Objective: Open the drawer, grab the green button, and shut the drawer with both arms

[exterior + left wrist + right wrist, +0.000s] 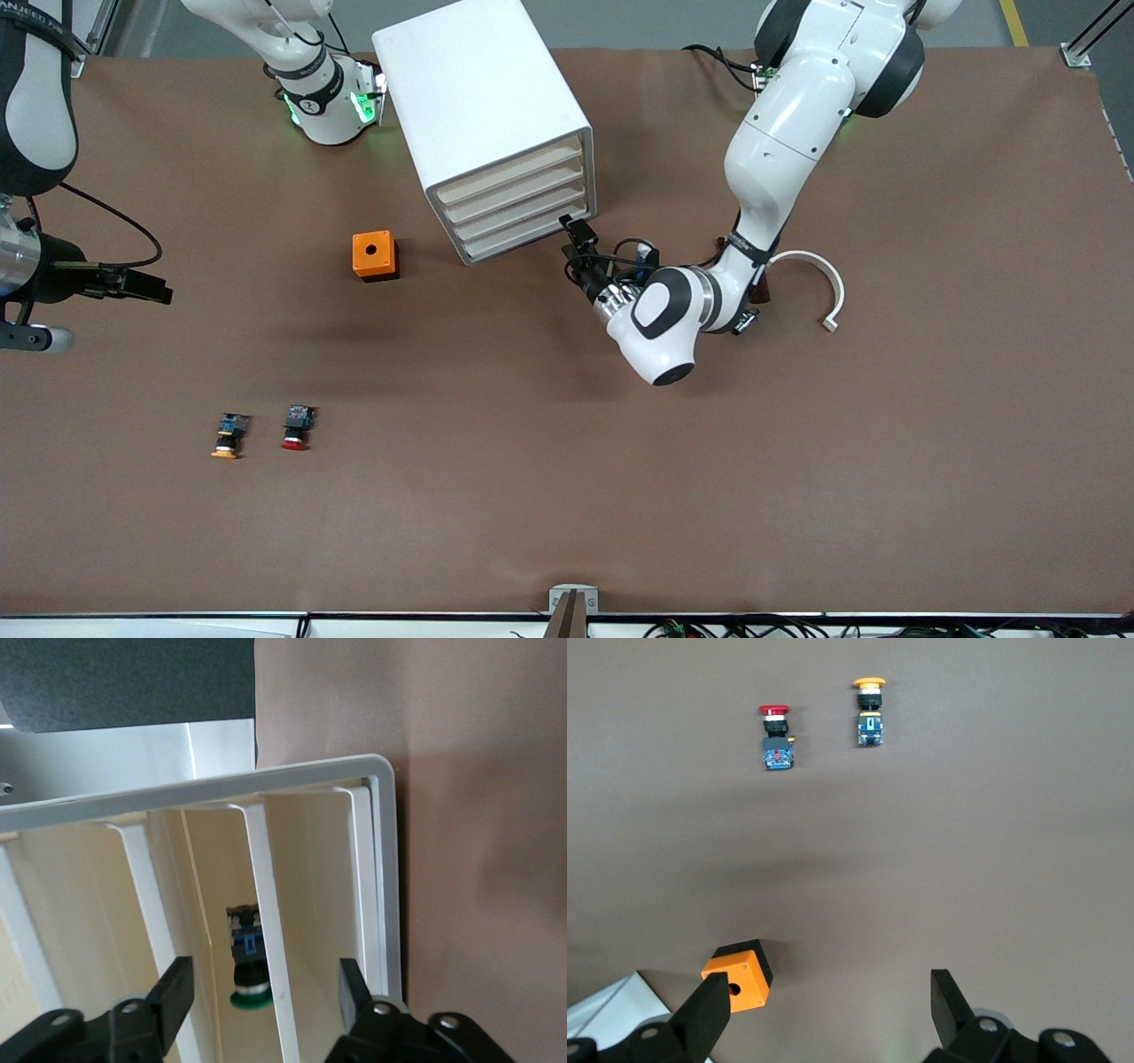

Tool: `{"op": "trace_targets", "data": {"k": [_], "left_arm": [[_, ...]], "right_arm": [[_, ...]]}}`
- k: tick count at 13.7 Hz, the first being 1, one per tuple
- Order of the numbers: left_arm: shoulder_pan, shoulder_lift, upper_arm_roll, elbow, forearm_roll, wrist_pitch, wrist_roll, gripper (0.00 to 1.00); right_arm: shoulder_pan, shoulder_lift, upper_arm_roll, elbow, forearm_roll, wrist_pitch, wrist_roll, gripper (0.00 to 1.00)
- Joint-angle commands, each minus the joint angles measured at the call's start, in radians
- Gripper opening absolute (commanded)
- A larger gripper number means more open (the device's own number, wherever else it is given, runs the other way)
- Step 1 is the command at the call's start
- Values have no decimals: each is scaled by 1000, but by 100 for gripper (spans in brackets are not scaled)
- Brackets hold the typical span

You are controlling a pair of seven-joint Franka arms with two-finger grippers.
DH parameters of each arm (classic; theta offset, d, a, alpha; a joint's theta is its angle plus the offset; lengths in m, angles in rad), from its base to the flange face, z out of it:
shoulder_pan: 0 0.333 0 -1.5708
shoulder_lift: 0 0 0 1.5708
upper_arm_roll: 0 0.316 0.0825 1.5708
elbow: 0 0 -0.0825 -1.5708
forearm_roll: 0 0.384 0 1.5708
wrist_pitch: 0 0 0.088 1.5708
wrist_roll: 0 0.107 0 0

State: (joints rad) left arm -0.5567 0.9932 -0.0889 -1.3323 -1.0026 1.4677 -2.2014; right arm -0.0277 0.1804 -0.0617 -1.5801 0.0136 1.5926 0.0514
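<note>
Two arms (780, 177) are working this table (620, 496), and I am judging the job barely begun. The white cabinet (483, 115) is standing by the robots' bases. Its bottom drawer (523, 241) is looking shut or barely cracked from the front; I cannot tell which.

The left gripper (574, 232) is sitting at that drawer's corner toward the left arm's end. Its fingers (177, 985) are parted around a cream edge, not clenched on it. In the left wrist view the green button (249, 970) is showing inside the cabinet.

The right gripper (151, 288) is waiting over the table, well off from the cabinet toward the right arm's end, released and holding nothing.

An orange box (375, 255) is lying just beside the cabinet. The red-capped button (297, 427) and orange-capped button (230, 435) are lying well nearer the front camera than it.

Pulling out, picking and closing are all outstanding.
</note>
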Motion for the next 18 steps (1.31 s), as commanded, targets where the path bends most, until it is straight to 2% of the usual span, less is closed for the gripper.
{"op": "trace_targets", "data": {"k": [1,4,7,10,16,18], "left_arm": [[-32,21,3,12,-17,-38,-17,65],[-51,30,3,4,-19,-53,-17,62],[-74,41,3,-4,-19,-61,-17,55],[-103,48,1,-5,-21,-76,-17,47],[-123,59,-5,-5,-19,-101,-15,23],[-121,62,-3,-5,-17,-101,-15,14]], "right_arm": [[5,-1,16,3,6,-17,100,100],[23,-4,16,3,8,-22,105,100],[12,-6,11,-14,68,-20,105,100],[12,-6,10,-15,68,-19,105,100],[17,-6,10,-15,49,-22,119,100],[50,-10,16,-15,49,-28,256,100]]}}
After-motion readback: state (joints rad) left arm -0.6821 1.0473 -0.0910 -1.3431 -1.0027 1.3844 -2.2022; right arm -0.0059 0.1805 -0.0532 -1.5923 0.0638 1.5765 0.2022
